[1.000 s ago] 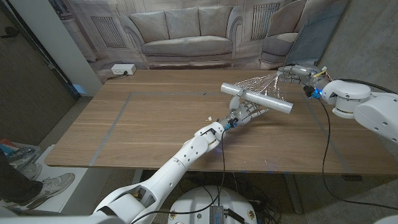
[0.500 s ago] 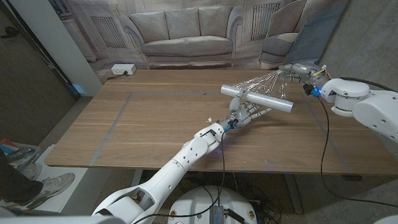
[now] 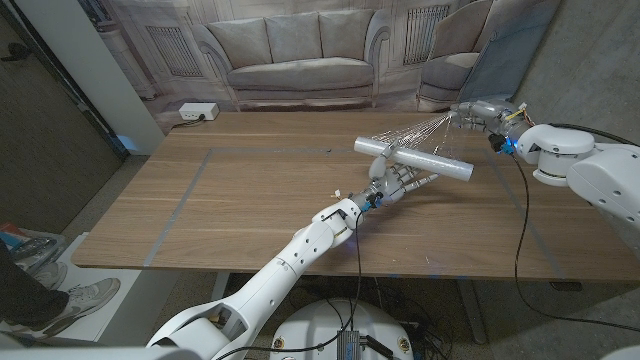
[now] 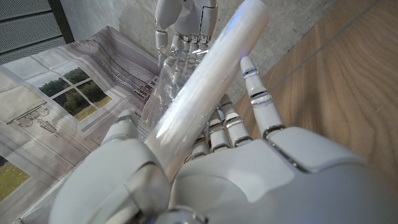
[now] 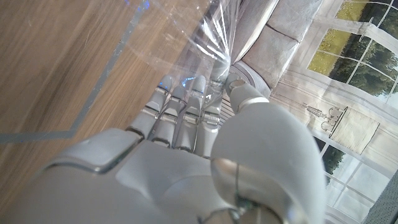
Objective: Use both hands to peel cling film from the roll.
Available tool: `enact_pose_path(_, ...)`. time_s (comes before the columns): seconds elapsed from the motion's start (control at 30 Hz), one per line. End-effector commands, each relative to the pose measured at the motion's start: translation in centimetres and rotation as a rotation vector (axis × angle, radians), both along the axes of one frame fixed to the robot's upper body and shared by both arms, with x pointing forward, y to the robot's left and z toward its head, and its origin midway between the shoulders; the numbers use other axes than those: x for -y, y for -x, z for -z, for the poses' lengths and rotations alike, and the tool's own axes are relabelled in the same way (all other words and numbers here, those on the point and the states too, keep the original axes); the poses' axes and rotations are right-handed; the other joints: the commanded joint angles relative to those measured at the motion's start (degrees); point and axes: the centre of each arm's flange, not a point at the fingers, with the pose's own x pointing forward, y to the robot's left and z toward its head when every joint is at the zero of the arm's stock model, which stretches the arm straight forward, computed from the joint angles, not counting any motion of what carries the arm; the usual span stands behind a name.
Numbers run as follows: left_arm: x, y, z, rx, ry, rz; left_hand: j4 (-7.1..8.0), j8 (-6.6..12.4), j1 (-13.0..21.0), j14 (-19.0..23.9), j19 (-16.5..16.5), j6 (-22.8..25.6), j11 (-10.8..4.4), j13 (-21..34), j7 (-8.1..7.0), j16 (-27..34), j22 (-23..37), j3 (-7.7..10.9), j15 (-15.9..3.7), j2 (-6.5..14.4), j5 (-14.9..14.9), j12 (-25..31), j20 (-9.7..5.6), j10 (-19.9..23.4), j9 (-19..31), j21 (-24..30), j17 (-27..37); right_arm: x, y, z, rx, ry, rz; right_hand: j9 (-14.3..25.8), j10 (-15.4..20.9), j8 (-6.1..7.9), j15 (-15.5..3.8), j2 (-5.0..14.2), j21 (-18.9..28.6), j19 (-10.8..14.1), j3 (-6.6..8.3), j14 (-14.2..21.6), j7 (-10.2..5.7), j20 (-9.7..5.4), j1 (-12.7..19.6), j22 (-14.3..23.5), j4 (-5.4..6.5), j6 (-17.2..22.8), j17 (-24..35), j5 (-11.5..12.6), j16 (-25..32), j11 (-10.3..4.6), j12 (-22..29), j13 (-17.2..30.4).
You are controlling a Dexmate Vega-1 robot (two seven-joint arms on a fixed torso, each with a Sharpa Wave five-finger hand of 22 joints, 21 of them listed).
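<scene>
A: Right, we logged the left hand point(image 3: 398, 184) gripping the roll point(image 3: 417, 158), held above the table point(image 3: 240, 200) right of centre.

B: Agreed; at its two o'clock our right hand point(image 3: 484, 112) pinched the cling film point(image 3: 425, 133), stretched taut between them.

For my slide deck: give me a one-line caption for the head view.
Left hand grips the silvery cling film roll while the right hand pinches the clear film sheet stretched taut above the wooden table.
</scene>
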Motion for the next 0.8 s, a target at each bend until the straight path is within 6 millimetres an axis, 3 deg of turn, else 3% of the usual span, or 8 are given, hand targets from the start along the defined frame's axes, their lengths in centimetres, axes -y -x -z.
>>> enact_pose_path(0.03, -0.3, 0.0, 0.1, 0.005, 0.002, -0.004, 0.08, 0.65, 0.0, -0.5, 0.2, 1.7, 0.27, 0.0, 0.36, -0.2, 0.1, -0.22, 0.23, -0.1, 0.0, -0.7, 0.04, -1.8, 0.1, -0.1, 0.0, 0.1, 0.0, -0.8, 0.01, -0.011, 0.015, 0.2, 0.4, 0.19, -0.29, -0.27, 0.4, 0.1, 0.52, 0.3, 0.19, -0.22, 0.2, 0.2, 0.17, 0.2, 0.1, -0.2, -0.1, -0.17, -0.3, 0.1)
enact_pose_path(0.2, -0.3, 0.1, 0.0, 0.003, 0.008, -0.003, 0.09, -1.15, -0.1, -0.3, 0.2, -2.1, -0.24, 0.0, -0.04, 0.0, 0.1, -0.34, 0.12, -0.1, 0.0, 0.7, 0.02, 1.7, 0.0, 0.0, 0.0, 0.1, -0.1, -1.0, 0.009, -0.014, 0.023, 0.2, 0.4, 0.19, -0.17, -0.28, 0.4, 0.1, 0.6, 0.4, 0.25, -0.23, 0.2, 0.2, 0.2, 0.2, 0.1, -0.2, -0.1, -0.19, -0.3, 0.1)
enact_pose_path(0.33, -0.3, 0.0, -0.1, 0.001, 0.01, -0.006, 0.18, 1.18, -0.2, -0.4, 0.1, 4.4, -0.32, 0.0, 0.57, 0.0, 0.1, -0.43, 0.07, -0.1, 0.0, 0.4, 0.02, 1.4, -0.1, -0.1, 0.0, 0.1, -0.1, -1.0, 0.01, -0.017, 0.029, 0.2, 0.4, 0.19, -0.21, -0.3, 0.4, 0.0, 0.66, 0.3, 0.25, -0.22, 0.2, 0.2, 0.2, 0.2, 0.1, -0.3, -0.1, -0.18, -0.3, 0.1)
enact_pose_path(0.47, -0.3, -0.1, 0.0, 0.003, 0.011, 0.008, 0.1, 2.37, 0.0, -0.5, 0.0, 7.3, 0.04, 0.0, 1.48, 0.0, 0.1, -0.44, 0.05, 0.0, 0.0, -0.3, 0.02, -0.1, 0.1, 0.0, 0.0, 0.2, -0.1, -1.1, 0.01, -0.021, 0.033, 0.2, 0.4, 0.19, -0.26, -0.31, 0.5, 0.0, 0.71, 0.3, 0.12, -0.22, 0.2, 0.1, 0.22, 0.3, 0.1, -0.3, -0.1, -0.18, -0.3, 0.1)
enact_pose_path(0.67, -0.4, -0.1, 0.0, 0.007, 0.012, 0.006, 0.0, -0.42, 0.2, 0.6, 0.2, 0.5, 0.36, -0.1, 0.72, 0.3, 0.1, -0.58, 0.03, -0.1, 0.0, 0.7, 0.02, 2.9, 0.1, 0.1, -0.1, 0.4, -0.1, -1.4, 0.012, -0.027, 0.047, 0.2, 0.4, 0.17, -0.28, -0.36, 0.5, 0.0, 0.77, 0.3, 0.15, -0.22, 0.1, 0.1, 0.25, 0.3, 0.1, -0.3, -0.1, -0.14, -0.4, 0.1)
enact_pose_path(0.8, -0.5, 0.0, 0.0, -0.001, 0.007, -0.009, 0.06, -0.46, 0.1, 0.1, 0.2, 0.8, 0.11, -0.1, 0.32, 0.0, 0.1, -0.64, 0.19, -0.1, 0.0, -0.5, 0.02, 0.2, 0.1, 0.0, -0.1, 0.3, -0.1, -1.8, 0.017, -0.029, 0.062, 0.2, 0.5, 0.18, -0.19, -0.37, 0.5, -0.1, 0.82, 0.4, 0.15, -0.21, 0.1, 0.1, 0.26, 0.3, 0.1, -0.3, -0.1, -0.18, -0.4, 0.1)
